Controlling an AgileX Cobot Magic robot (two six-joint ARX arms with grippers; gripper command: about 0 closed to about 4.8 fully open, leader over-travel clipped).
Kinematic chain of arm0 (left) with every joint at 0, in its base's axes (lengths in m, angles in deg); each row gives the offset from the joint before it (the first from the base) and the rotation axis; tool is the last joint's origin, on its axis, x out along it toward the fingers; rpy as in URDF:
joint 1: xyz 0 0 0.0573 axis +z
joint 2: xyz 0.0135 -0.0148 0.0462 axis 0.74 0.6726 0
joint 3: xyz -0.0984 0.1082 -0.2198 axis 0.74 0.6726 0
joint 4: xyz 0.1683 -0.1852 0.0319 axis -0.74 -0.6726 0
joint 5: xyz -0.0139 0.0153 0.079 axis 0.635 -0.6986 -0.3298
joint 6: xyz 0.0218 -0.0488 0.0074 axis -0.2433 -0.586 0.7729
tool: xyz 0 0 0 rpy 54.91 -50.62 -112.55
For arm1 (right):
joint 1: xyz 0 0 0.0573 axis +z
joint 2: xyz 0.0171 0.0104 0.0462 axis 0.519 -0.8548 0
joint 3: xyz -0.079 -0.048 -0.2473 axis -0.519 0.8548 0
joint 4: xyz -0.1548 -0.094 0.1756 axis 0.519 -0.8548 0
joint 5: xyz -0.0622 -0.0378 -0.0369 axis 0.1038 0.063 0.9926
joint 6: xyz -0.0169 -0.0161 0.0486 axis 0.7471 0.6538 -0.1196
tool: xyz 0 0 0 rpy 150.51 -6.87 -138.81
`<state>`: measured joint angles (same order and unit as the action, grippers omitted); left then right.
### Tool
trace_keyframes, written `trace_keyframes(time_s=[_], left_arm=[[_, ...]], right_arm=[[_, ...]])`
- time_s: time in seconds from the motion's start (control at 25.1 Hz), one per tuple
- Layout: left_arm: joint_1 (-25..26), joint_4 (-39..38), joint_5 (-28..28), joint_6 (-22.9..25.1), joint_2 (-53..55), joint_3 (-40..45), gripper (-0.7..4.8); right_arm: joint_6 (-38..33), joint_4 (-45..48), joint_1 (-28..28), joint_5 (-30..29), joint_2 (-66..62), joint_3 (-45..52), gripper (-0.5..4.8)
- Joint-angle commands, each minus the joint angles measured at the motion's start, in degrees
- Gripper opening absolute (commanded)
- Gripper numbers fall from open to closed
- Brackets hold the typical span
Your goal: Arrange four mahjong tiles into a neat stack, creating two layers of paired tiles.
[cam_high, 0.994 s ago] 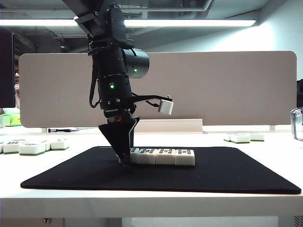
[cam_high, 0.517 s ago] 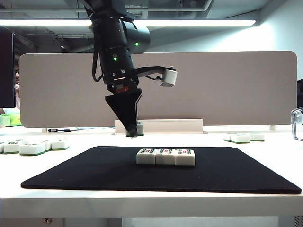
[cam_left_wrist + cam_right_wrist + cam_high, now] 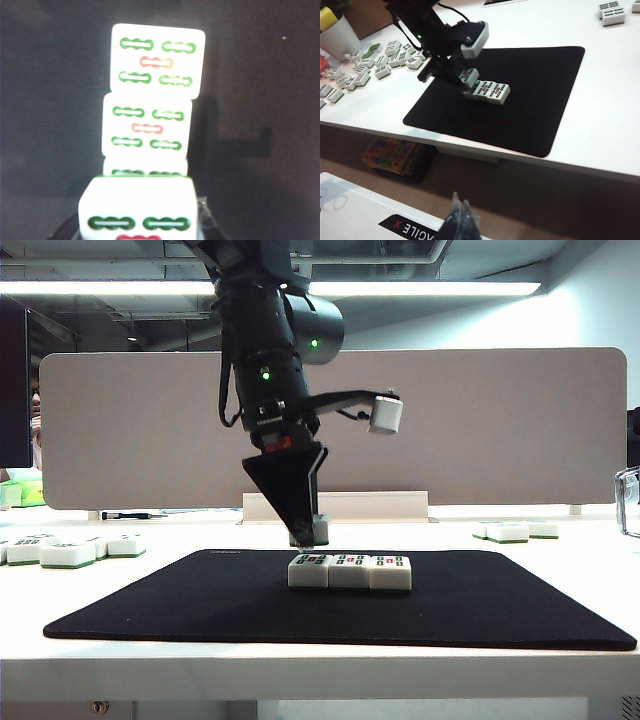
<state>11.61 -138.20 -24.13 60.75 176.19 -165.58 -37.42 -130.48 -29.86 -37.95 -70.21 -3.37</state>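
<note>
Three mahjong tiles lie in a row, faces up, on the black mat. My left gripper hangs just above the row's left end, shut on a fourth tile. In the left wrist view that held tile fills the near edge, with the row's tiles stretching away beyond it. No tile rests on another, so no stack shows. The right wrist view shows the held tile over the row. My right gripper is parked off the table's front, fingertips together, holding nothing.
Loose tiles lie scattered on the white table left of the mat and a few at the back right. A beige divider panel stands behind. A clear container sits at the right edge.
My left gripper has lifted the leftmost tile out of a row of four, risen, then moved right and down to hover over the remaining row's left end.
</note>
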Motion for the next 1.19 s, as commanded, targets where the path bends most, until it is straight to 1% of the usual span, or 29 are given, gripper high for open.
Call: trace_keyframes(time_s=[0.04, 0.4, 0.48, 0.56, 0.6, 1.19], left_arm=[[-0.2, -0.28, 0.46, 0.07, 0.66, -0.17, 1.8], [-0.15, 0.24, 0.2, 0.07, 1.64, -0.17, 1.83], [-0.15, 0.22, -0.94, 0.07, 1.64, -0.17, 1.84], [-0.13, 0.26, -1.97, 0.07, 1.86, -0.17, 1.97], [-0.13, 0.28, -2.1, 0.07, 1.97, -0.17, 2.2], [-0.31, 0.59, -1.68, 0.02, 1.99, -0.17, 2.19]], right_arm=[[0.22, 0.5, 0.0, 0.09, 0.63, -0.11, -0.01], [0.22, 0.5, 0.0, 0.09, 0.63, -0.11, -0.01], [0.24, 0.5, 0.0, 0.09, 0.63, -0.11, -0.01], [0.22, 0.5, 0.0, 0.09, 0.63, -0.11, -0.01], [0.22, 0.5, 0.0, 0.09, 0.63, -0.11, -0.01], [0.22, 0.5, 0.0, 0.11, 0.63, -0.11, -0.01]])
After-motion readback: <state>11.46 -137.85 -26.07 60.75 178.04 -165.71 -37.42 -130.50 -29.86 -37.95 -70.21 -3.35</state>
